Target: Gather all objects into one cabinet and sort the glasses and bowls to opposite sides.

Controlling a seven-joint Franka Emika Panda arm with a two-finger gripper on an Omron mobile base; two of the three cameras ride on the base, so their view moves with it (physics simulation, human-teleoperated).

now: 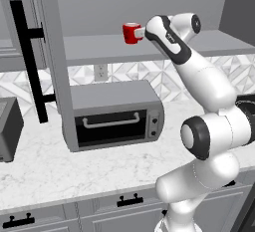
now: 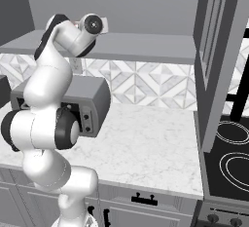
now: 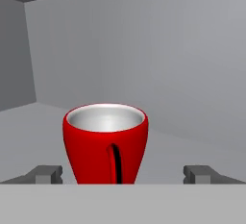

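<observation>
I have the end effector (image 3: pixel 123 174) spread wide, gripping nothing, around the glossy red handled mug (image 3: pixel 105 143); an off-centre closure risks tipping it on the grey cabinet shelf (image 3: pixel 192 148).

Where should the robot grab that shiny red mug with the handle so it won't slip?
Probably around the body of the glossy red handled mug, coming in level from the handle side. It stands upright on the grey cabinet shelf, its handle facing the gripper, whose open fingers already sit either side of its narrower lower half.
</observation>
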